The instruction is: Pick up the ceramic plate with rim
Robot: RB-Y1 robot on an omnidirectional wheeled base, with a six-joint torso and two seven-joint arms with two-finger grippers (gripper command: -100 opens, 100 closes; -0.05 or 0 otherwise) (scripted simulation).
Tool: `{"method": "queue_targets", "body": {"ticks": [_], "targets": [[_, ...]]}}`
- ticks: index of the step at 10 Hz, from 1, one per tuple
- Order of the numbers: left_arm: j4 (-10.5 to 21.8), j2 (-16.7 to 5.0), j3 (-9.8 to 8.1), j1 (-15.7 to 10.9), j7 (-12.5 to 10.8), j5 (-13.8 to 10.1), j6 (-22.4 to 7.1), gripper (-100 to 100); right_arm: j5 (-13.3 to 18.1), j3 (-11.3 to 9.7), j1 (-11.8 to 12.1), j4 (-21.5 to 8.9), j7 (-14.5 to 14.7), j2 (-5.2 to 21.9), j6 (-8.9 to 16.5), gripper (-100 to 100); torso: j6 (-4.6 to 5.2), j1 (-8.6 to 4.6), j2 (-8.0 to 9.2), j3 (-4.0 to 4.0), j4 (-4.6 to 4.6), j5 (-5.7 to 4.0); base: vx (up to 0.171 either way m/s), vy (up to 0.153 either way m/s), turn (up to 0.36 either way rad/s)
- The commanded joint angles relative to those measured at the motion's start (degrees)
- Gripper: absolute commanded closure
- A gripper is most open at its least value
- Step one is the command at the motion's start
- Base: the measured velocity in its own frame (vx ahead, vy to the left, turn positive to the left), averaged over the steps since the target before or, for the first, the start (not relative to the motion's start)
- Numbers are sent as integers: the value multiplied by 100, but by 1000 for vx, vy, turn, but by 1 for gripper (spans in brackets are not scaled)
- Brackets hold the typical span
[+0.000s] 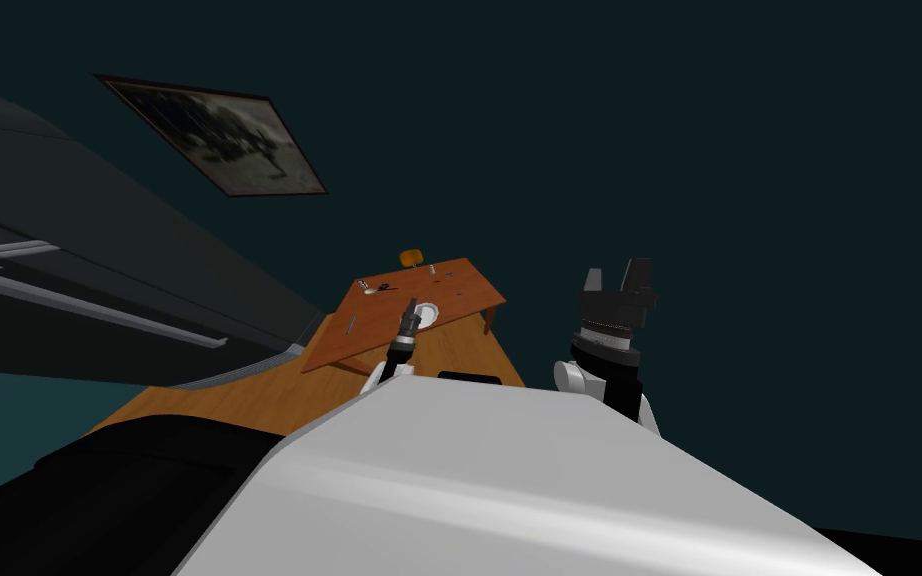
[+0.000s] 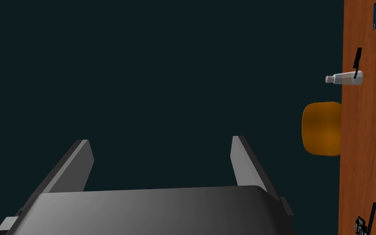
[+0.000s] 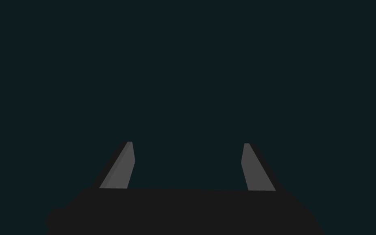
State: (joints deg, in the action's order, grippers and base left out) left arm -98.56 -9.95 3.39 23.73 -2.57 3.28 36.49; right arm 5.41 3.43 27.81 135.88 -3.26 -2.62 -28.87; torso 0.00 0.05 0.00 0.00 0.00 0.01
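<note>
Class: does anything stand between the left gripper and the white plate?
Nothing visible does. In the head view the open left gripper appears right beside the plate on the table; the small items lie farther back.

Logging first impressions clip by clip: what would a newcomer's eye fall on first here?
The brown table stands out against the dark wall, with a white plate near its near edge and the left gripper beside it, fingers open. The right gripper is raised to the right, also open. An orange chair sits past the table's far edge.
</note>
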Motion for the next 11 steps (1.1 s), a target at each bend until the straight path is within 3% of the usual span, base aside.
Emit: {"method": "queue_targets", "body": {"ticks": [1, 4, 6, 9, 11], "targets": [[207, 26, 66, 39, 24, 28, -5, -100, 0, 0, 0, 0, 0, 0, 0, 0, 0, 0, 0, 0, 0, 0, -1, 8, -27], [491, 2, 104, -4, 16, 34, -14, -100, 0, 0, 0, 0, 0, 0, 0, 0, -2, -1, -1, 0, 0, 0, 1, 5, -20], [977, -35, 159, -98, -1, 34, -37, -100, 0, 0, 0, 0, 0, 0, 0, 0, 0, -1, -3, -2, -1, 0, 8, 8, -37], [1356, -47, 175, -150, -11, 27, -50, -100, 0, 0, 0, 0, 0, 0, 0, 0, -1, 1, -6, -3, -1, 0, 14, 11, -16], [1777, -59, 185, -262, -30, 1, -79, -100, 0, 0, 1, 0, 0, 0, 0, 0, -1, 1, -9, -5, -2, 0, 29, 14, -7]]}}
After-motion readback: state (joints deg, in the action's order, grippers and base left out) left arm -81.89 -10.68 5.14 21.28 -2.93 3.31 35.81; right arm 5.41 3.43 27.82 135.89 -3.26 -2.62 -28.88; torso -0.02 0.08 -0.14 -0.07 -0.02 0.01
